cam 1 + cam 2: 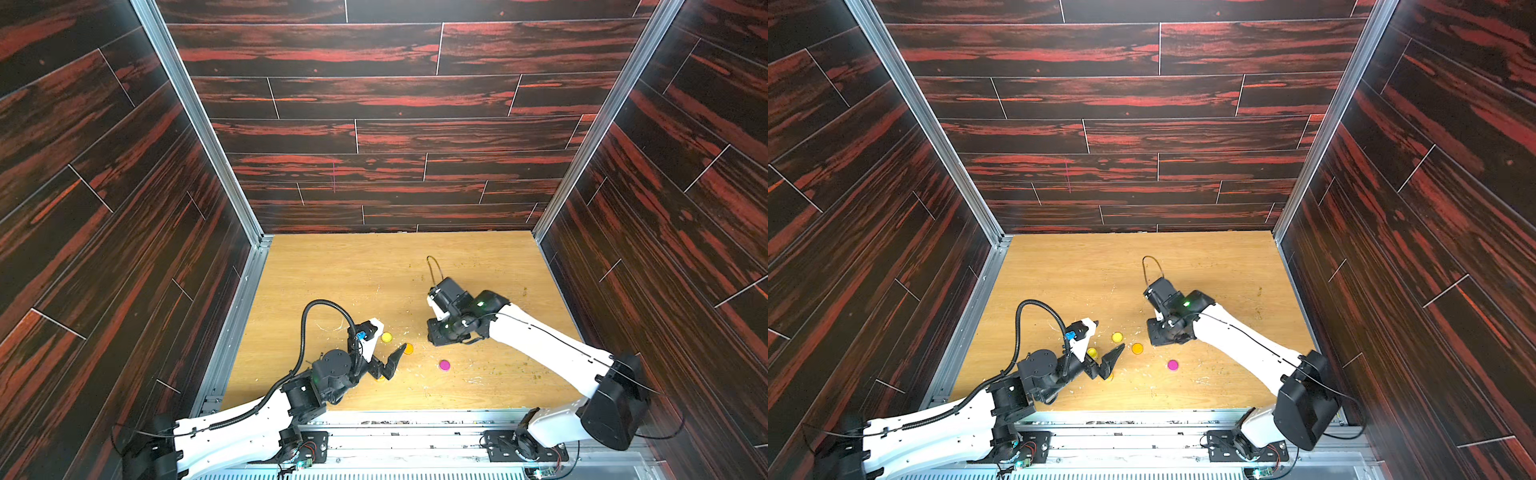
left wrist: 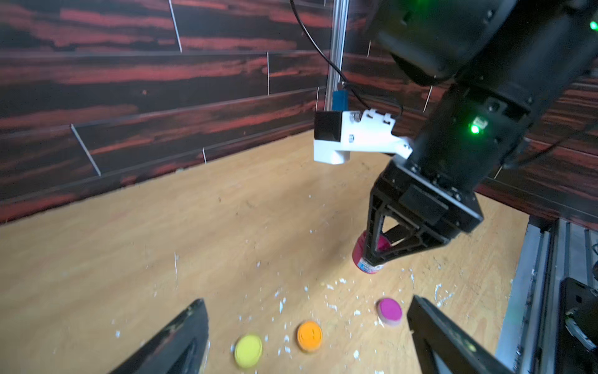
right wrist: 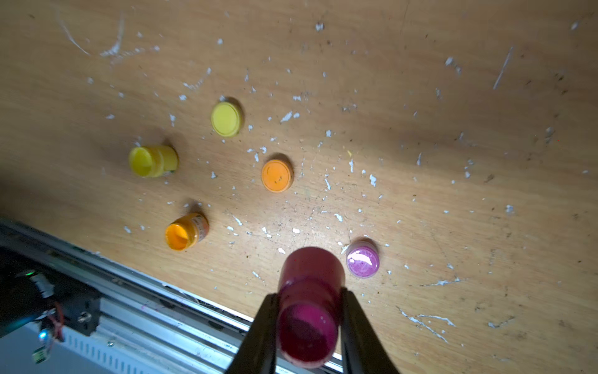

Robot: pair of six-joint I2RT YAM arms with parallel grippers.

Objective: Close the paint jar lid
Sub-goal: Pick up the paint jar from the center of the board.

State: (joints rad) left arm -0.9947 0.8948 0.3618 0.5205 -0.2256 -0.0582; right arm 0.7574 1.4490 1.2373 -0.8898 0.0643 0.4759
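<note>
The right pincer [image 3: 309, 301] is pressed onto the neck of the open magenta paint jar [image 3: 312, 265], one finger on each side, with the jar's mouth facing the wrist camera and no lid on it. Its base is clear of the counter [image 1: 332, 282], and in both top views the jar is hidden under the arm. The magenta lid [image 3: 362, 261] lies flat on the counter just beside the held jar, apart from it. The left pincer [image 2: 307, 299] is spread wide and holds nothing, hanging well above the counter near the orange lid [image 2: 309, 336] and the yellow lid [image 2: 248, 350]. An open yellow jar [image 3: 152, 161] and an open orange jar [image 3: 186, 231] sit on the counter near its front rail, amid white flecks.
</note>
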